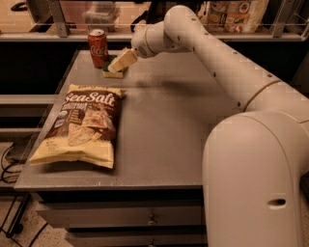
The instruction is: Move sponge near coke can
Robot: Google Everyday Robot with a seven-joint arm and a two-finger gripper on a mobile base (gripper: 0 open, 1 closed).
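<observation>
The red coke can (98,47) stands upright at the far left corner of the grey table (164,125). The sponge (112,73), dark green over pale yellow foam, lies flat on the table just right of the can, no gap showing between them. My gripper (120,61) is at the end of the white arm, reaching in from the right. It is angled down onto the sponge's top. The gripper hides the sponge's right part.
A tan-and-brown "Sea Salt" chip bag (82,126) lies on the left front part of the table. A shelf rail with packages (231,12) runs behind the table. My white arm (227,72) crosses the table's right half. Drawers (120,217) are below the front edge.
</observation>
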